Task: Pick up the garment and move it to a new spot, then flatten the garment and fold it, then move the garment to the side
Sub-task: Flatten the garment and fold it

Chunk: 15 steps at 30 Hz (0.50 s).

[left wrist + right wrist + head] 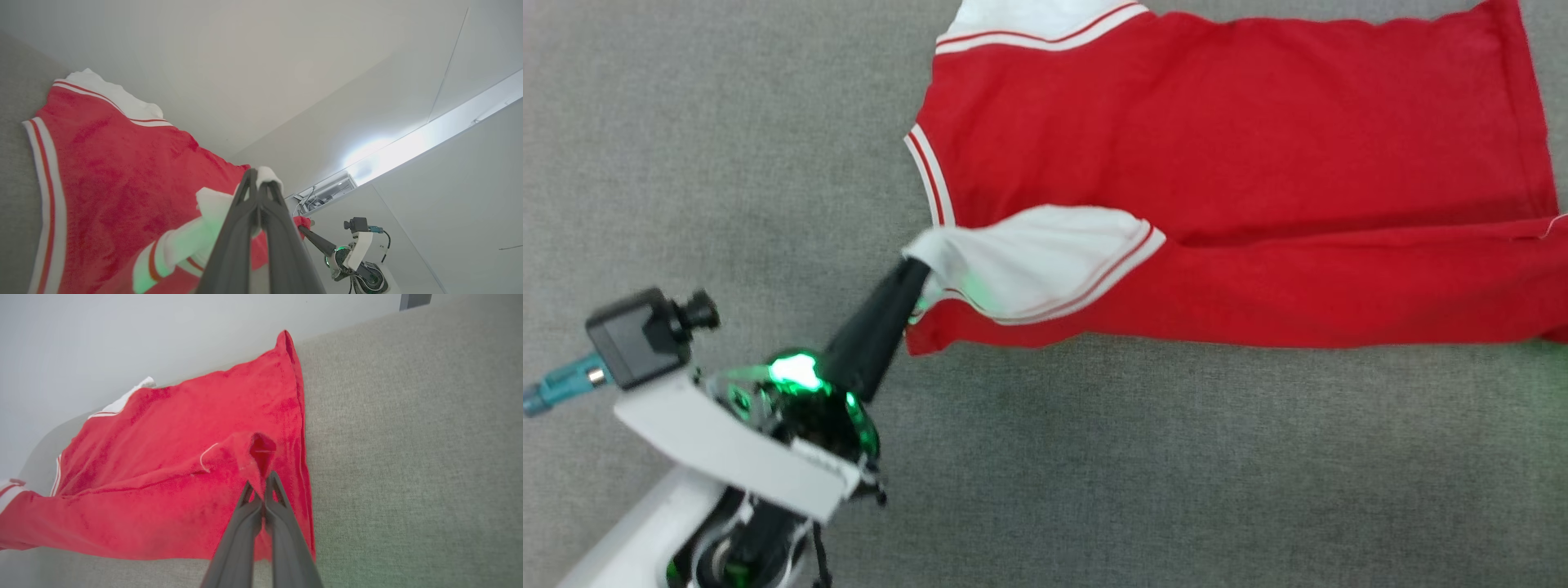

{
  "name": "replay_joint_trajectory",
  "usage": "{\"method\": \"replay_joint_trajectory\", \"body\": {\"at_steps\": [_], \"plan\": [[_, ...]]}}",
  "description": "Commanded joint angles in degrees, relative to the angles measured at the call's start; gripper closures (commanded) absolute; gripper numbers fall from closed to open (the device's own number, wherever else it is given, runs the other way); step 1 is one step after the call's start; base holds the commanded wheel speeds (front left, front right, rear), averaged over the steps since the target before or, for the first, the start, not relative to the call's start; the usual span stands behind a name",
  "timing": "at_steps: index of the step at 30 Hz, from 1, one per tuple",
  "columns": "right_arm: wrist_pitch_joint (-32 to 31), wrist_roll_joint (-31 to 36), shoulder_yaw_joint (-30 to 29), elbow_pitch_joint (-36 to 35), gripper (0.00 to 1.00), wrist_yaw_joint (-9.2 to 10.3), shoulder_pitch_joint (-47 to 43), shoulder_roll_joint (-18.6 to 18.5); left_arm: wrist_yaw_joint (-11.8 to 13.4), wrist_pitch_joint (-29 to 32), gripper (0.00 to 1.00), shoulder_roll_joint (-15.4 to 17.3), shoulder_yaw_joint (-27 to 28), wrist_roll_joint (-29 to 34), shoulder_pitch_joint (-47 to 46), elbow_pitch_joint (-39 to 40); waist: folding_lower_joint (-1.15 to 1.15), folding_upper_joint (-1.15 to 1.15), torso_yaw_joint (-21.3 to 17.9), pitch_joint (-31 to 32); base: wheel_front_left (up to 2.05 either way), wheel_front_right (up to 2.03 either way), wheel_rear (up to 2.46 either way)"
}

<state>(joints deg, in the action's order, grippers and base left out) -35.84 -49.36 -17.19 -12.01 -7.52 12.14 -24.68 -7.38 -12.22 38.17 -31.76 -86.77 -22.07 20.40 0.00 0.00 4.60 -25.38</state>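
Garment [1225,155] lies spread on the grey cloth-covered table [727,163] in the head view, collar end to the left and hem to the right, with its near long edge turned up off the table. One white sleeve [1045,261] is drawn out leftward above the table. The left gripper [917,271] is clenched on that sleeve's tip, its dark fingers slanting up from a wrist that glows green. The other white sleeve [1029,20] lies at the table's far side.

In the left wrist view the two fingers are pressed together with white sleeve cloth bunched at their tips, and the red body stretches across the table beyond, against a pale wall [245,61]. Farther along the table, the right gripper [303,228] pinches a small tuft of red fabric.

In the right wrist view the right gripper's fingers are closed on a raised pucker of red cloth near the hem corner, lifted clear of the table. The rest of the garment lies flat on the table.
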Motion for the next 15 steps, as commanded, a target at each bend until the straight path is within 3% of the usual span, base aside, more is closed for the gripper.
{"method": "replay_joint_trajectory", "body": {"at_steps": [1, 15], "plan": [[-0.17, 0.44, 0.28, 1.26, 1.0, 0.06, 0.99, 0.27, -0.15, -0.4, 1.0, -0.71, 0.0, 0.28, -2.11, -3.12, 0.0, 0.0, 0.25, -1.31, 0.0, 0.0, 0.0], [5.48, 0.04, 3.24, 8.02, 1.0, 0.06, 2.71, 1.26, -0.15, -2.3, 1.0, -5.61, -3.14, 1.32, -6.62, -17.98, 0.0, 0.0, -0.37, -4.66, 0.0, 0.0, 0.0]]}}
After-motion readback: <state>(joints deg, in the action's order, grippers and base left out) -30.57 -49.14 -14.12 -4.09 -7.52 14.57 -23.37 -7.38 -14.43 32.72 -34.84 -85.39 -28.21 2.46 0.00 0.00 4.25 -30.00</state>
